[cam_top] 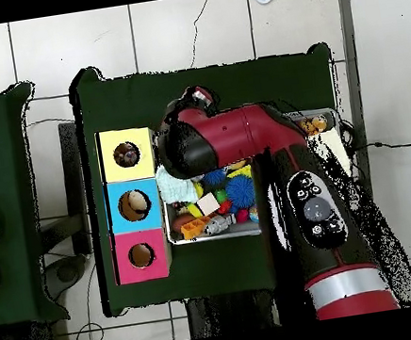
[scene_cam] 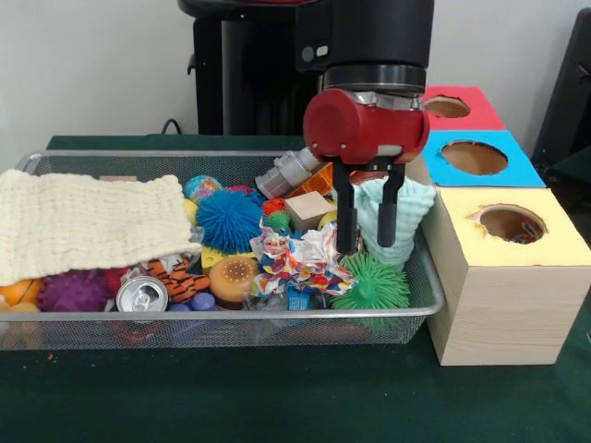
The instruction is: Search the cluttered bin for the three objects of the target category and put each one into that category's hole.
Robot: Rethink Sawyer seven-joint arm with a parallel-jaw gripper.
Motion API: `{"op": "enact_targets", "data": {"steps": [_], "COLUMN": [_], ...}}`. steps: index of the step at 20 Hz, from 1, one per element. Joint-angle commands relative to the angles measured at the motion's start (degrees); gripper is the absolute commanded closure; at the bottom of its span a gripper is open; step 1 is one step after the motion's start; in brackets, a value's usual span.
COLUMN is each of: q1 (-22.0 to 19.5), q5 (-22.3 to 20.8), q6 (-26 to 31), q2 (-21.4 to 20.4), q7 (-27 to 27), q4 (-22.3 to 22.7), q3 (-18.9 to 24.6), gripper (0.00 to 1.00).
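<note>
Taking the bin [scene_cam: 420, 268] as the landmark, its near wall stood closest to the front camera, with a drink can [scene_cam: 142, 294] lying just behind that wall. A spiky green ball [scene_cam: 373, 286] rested in the near corner on the box side. Just beside that ball, nearer the bin's middle, lay a crumpled white cloth [scene_cam: 295, 257] printed with red, blue, yellow and green patches, resting on top of the clutter. The gripper [scene_cam: 367, 245] hung over the bin directly beyond the green ball, its two black fingers [scene_cam: 345, 217] apart and closed on nothing, their tips between the printed cloth and a mint-green cloth [scene_cam: 413, 208]. A spiky blue ball [scene_cam: 228, 220] sat near the bin's middle, and a cream waffle cloth [scene_cam: 88, 223] covered the end farthest from the box. Outside the bin, the wooden box [scene_cam: 503, 305] stood touching its end wall; the yellow hole [scene_cam: 511, 223] was the nearest of three, with something dark and patterned visible inside it. In the overhead view the arm [cam_top: 273, 148] hid most of the bin [cam_top: 214, 236].
</note>
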Motion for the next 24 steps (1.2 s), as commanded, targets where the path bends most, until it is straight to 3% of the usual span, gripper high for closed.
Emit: {"op": "enact_targets", "data": {"steps": [1,12,24], "q1": [-3.90,-6.83,-4.96], "q5": [-5.19,-9.82,-12.71], "q6": [5.27,4.72,1.59], "q2": [3.06,2.34,3.33], "q7": [-9.96,-8.96,-0.42], "q4": [2.89,6.72,7.51], "q3": [6.38,7.84,4.27], "gripper": [0.00,0.00,0.00]}}
